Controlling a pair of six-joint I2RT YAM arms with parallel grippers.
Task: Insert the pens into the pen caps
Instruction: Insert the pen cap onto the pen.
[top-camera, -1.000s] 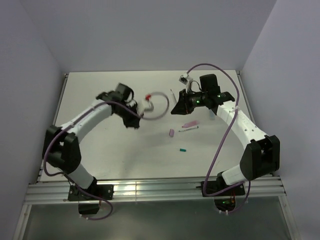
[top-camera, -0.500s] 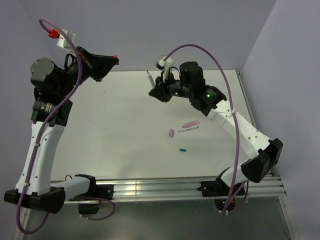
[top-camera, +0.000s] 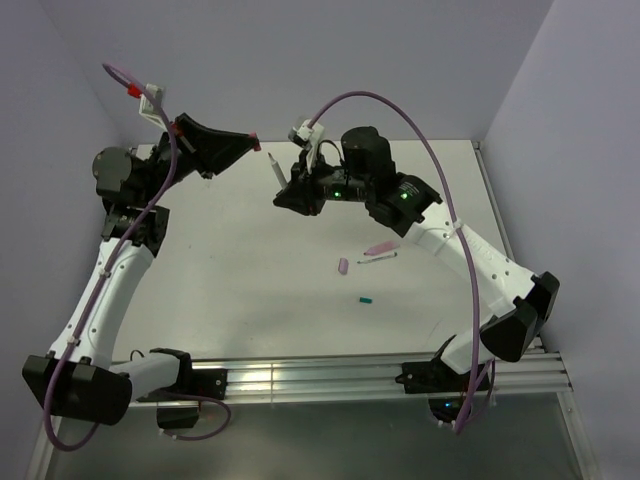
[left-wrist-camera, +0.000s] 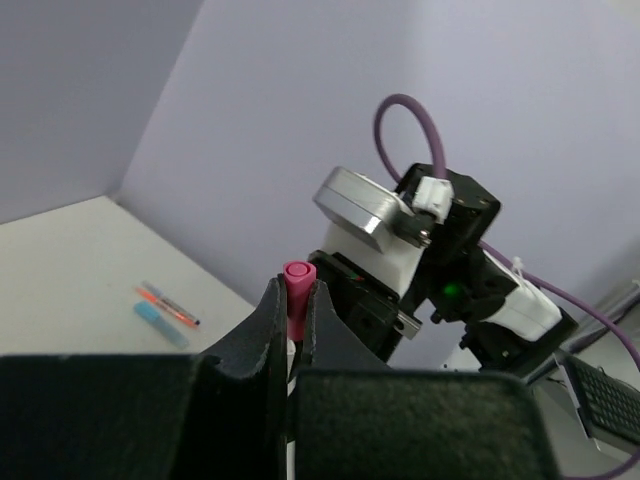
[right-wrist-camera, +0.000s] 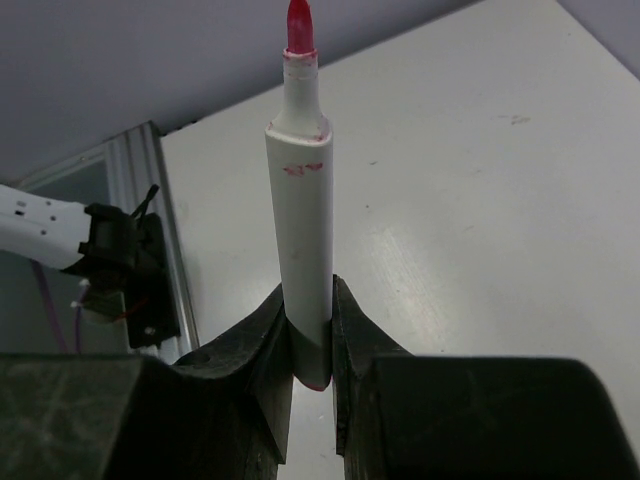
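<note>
Pen (right-wrist-camera: 300, 200), white barrel, red nib: where is it, and held how? (A)
Upper centre of the overhead view, off the counter (top-camera: 250, 290). Right jaws pinch its tail end, leaving the nib free for capping. (B)
Cap? (A)
Pink cap (left-wrist-camera: 298, 285), upper left overhead. Left jaws clamped tight on it, mouth apparently outward toward the nib. Not joined yet. Lilac cap (top-camera: 343, 266) and teal cap (top-camera: 366, 299) wait lower centre. (B)

The setting is a robotics laboratory test cell. Indicators:
- A left arm (top-camera: 105, 290) and a right arm (top-camera: 480, 262), both white, are bolted side by side to an aluminium rail (top-camera: 300, 378) at the near edge of a white bench (top-camera: 250, 300).
- Plain lilac walls (top-camera: 330, 50) enclose the bench.
- Purple cables (top-camera: 350, 96) loop off the arms.
</note>
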